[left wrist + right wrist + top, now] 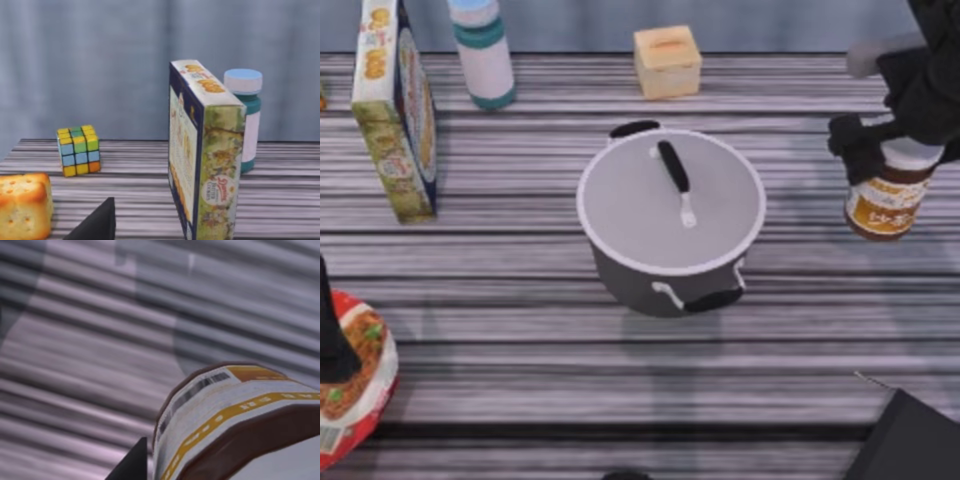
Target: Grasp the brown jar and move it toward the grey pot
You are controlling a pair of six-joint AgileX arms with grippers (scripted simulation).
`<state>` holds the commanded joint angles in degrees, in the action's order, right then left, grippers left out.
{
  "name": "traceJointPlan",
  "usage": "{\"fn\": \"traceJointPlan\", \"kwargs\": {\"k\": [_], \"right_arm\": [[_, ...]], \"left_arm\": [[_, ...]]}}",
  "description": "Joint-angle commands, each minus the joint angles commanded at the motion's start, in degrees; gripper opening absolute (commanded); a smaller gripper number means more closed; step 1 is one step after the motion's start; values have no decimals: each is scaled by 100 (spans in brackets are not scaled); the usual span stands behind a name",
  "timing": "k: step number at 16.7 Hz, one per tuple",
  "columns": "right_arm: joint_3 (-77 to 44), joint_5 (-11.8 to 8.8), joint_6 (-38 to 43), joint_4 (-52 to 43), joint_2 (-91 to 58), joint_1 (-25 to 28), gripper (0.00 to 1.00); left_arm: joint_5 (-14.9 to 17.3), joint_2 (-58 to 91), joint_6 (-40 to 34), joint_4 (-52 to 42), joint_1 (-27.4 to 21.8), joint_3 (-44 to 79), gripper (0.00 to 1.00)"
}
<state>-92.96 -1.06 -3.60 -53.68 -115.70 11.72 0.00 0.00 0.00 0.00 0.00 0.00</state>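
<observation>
The brown jar [886,197], white-lidded with a cream-and-orange label, hangs at the right side of the table with my right gripper [888,150] shut on its upper part. In the right wrist view the jar [235,415] fills the near corner, with one black fingertip [134,462] beside it and its shadow on the striped tabletop below. The grey pot [670,225], with a light-grey lid and black handle, stands at the table's middle, well left of the jar. My left gripper [332,345] is parked at the left edge, open and holding nothing.
A tall cereal box [395,110] and a white-and-teal bottle [483,50] stand at the back left, and a cream cube [667,60] behind the pot. A red-rimmed noodle bowl [355,390] sits front left. A colour cube [78,150] and a toast block [22,205] show in the left wrist view.
</observation>
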Motion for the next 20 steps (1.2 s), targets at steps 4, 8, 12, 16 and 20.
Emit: {"fn": "traceJointPlan", "kwargs": {"k": [4,8,12,16,20], "right_arm": [[593,430,1522,492,227,435,0],[867,652,2158,764,373,650,0],[859,641,2172,758,349,625,0],[1034,635,2170,1131,174,618,0],[1298,652,2149,1692,-111,623,0]], "left_arm": [[0,0,0,0,0,0,100],[0,0,0,0,0,0,100],[0,0,0,0,0,0,100],[0,0,0,0,0,0,100],[0,0,0,0,0,0,100]]}}
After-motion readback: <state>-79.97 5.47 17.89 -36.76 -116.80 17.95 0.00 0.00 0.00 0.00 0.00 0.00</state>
